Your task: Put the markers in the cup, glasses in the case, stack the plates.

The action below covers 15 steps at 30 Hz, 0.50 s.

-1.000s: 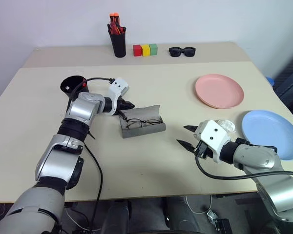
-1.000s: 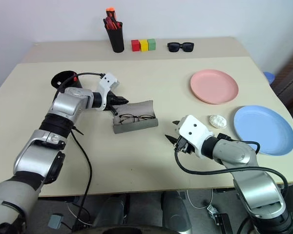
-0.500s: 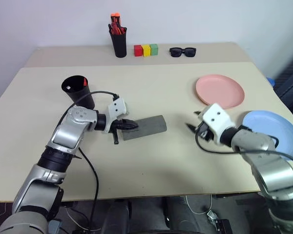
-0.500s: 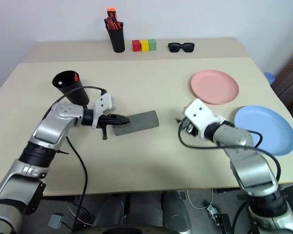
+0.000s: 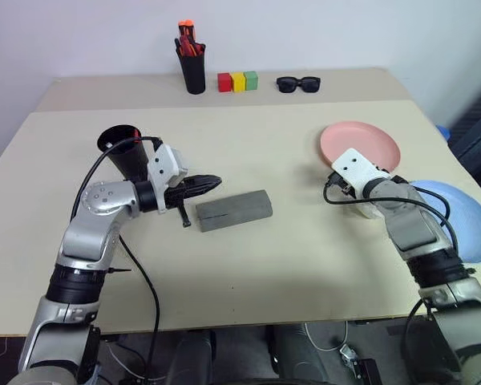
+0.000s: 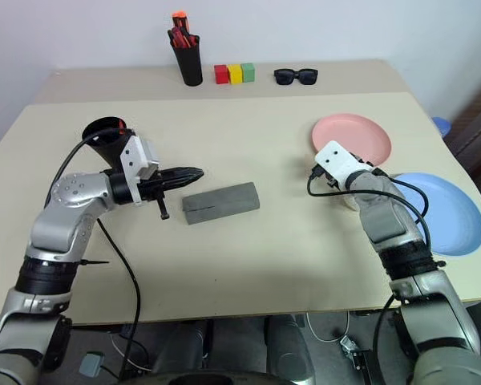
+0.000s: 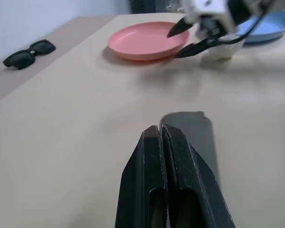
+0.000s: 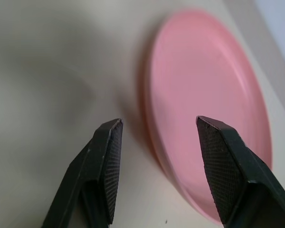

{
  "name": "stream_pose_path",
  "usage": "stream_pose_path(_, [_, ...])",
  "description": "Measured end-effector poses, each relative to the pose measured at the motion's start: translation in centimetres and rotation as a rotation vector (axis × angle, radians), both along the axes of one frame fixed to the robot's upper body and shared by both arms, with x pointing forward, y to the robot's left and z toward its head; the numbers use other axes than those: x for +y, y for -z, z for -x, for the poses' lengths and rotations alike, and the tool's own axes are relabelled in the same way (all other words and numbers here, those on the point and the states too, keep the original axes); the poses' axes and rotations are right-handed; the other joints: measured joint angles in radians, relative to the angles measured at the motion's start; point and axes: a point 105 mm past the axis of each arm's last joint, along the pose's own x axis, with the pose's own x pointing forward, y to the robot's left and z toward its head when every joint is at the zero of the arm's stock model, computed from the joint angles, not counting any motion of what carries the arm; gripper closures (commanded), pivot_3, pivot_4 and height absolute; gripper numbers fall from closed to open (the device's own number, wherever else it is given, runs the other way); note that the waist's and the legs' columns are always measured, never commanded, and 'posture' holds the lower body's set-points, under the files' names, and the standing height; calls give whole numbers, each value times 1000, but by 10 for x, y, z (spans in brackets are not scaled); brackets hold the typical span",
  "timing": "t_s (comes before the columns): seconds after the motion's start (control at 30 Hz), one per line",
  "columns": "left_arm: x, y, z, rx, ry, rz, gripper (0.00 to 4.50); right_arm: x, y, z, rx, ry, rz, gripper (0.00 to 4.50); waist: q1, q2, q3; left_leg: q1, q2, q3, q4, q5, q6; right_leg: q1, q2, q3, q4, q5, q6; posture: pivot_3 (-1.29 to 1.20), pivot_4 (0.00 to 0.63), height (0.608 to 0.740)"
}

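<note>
The salmon pink round plastic plate (image 5: 361, 149) lies flat on the counter (image 5: 289, 241) at the right of the head view, and the light blue round plastic plate (image 5: 465, 218) is seen lower right of it, near but apart. In the wrist view the right gripper (image 8: 161, 166) is placed at the near rim of the pink plate, its fingers (image 8: 228, 166) about half open and empty, one on the rim side and one over the bare counter.

The step in hand is judged to be the taking of the pink plate for stacking. For a good grip, the rim should be brought fully between the fingers, the lower one slid under the edge, before closing; the plate is thin, so it may slip. It should then be lifted level and set centred on the blue plate.

The grey fabric-covered glasses case (image 5: 233, 211) is seen closed in the middle. The left gripper (image 5: 208, 184), fingers pressed together and empty, is held just beside it. The plain black tapered cup (image 5: 125, 150) stands at the left.
</note>
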Motion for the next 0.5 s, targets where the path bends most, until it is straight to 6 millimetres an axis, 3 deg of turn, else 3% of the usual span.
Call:
stream_pose_path(0.17, [0, -2, 4, -3, -26, 16, 4500, -6, 6, -10, 1, 0, 11, 4429, 2, 0, 0, 0, 0, 0, 2, 0, 0, 1, 0, 0, 0, 0, 0, 0, 150, 740])
stream_pose_path(0.33, [-1, -3, 6, 1, -42, 34, 4500, -6, 6, -9, -22, -31, 38, 4476, 1, 0, 0, 0, 0, 0, 1, 0, 0, 1, 0, 0, 0, 0, 0, 0, 150, 740])
stream_pose_path(0.5, [-3, -6, 3, -6, -47, 46, 4500, -9, -17, 19, -91, -134, 164, 4476, 10, 1, 1, -1, 0, 0, 1, 0, 0, 0, 0, 0, 0, 0, 1, 0, 150, 740])
